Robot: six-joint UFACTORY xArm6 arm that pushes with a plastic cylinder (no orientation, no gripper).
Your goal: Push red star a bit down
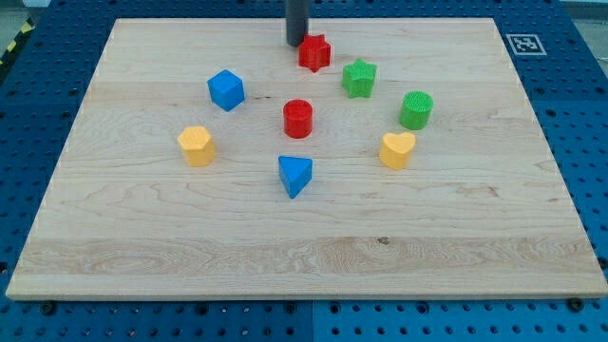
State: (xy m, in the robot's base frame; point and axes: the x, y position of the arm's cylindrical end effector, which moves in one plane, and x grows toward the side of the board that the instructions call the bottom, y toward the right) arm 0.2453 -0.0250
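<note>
The red star [315, 52] lies near the top middle of the wooden board [142, 237]. My tip [295, 44] stands just to the upper left of the red star, touching or almost touching its edge. The dark rod rises from there out of the view's top. A red cylinder [297, 118] stands below the star, near the board's middle.
A green star [359, 78] lies right of and below the red star. A green cylinder [415, 110] and a yellow heart [397, 149] are on the right. A blue cube [226, 90], a yellow hexagon [196, 145] and a blue triangle [294, 176] are left and below.
</note>
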